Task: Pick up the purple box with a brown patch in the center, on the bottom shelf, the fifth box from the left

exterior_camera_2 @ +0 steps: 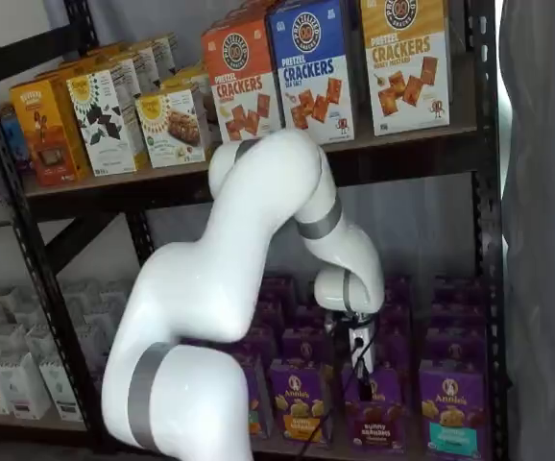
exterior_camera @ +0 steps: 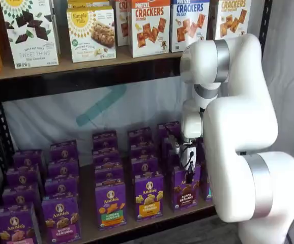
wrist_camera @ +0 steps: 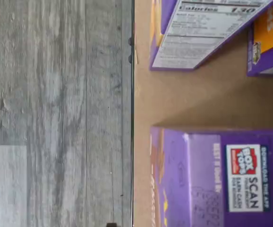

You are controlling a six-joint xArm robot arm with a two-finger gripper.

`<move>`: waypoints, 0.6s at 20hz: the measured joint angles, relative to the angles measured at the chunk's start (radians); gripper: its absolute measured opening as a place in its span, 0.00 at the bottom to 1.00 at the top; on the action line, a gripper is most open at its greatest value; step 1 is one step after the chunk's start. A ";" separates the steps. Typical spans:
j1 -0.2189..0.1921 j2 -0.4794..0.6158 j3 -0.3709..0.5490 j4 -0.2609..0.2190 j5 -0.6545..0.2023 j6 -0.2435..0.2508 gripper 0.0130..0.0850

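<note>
A: Reaching for the small upright purple carton with dark brown bunny cookies pictured on its front (exterior_camera: 185,187), the white arm has its wrist low over the front of the light-brown wooden bottom shelf with the black metal rail (exterior_camera: 152,223). That carton stands in the front row, just beside a purple box with a yellow band (exterior_camera: 148,195) on one side; in a shelf view (exterior_camera_2: 374,408) a purple box with a teal band (exterior_camera_2: 450,408) stands on its other side.

B: And the gripper (exterior_camera: 189,170)?

A: Its white body and dark fingers hang in front of the carton's upper front face in both shelf views (exterior_camera_2: 357,357), with a cable beside them. I cannot tell whether the fingers stand apart or together; they show side-on and small. Nothing looks clamped yet.

B: What does the wrist view give?

A: A purple carton top with a Box Tops label (wrist_camera: 221,177), bare shelf board (wrist_camera: 174,99), the grey plank floor (wrist_camera: 56,113) beyond the rail, and a tilted nutrition panel (wrist_camera: 205,28) of another box. No fingers visible.

B: So how to do it well?

A: My judgement: centre the fingers over the carton's narrow sides, descend straight so neither finger catches the neighbours, close firmly but gently on the thin cardboard, then lift vertically before pulling outward, so the boxes behind and beside stay standing.
</note>
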 joint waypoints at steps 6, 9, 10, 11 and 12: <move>-0.002 0.016 -0.010 0.021 -0.006 -0.021 1.00; 0.000 0.019 -0.008 0.042 -0.019 -0.039 0.89; 0.000 0.019 -0.007 0.044 -0.021 -0.040 0.89; 0.001 0.020 -0.007 0.043 -0.023 -0.039 0.83; 0.001 0.020 -0.006 0.043 -0.024 -0.038 0.83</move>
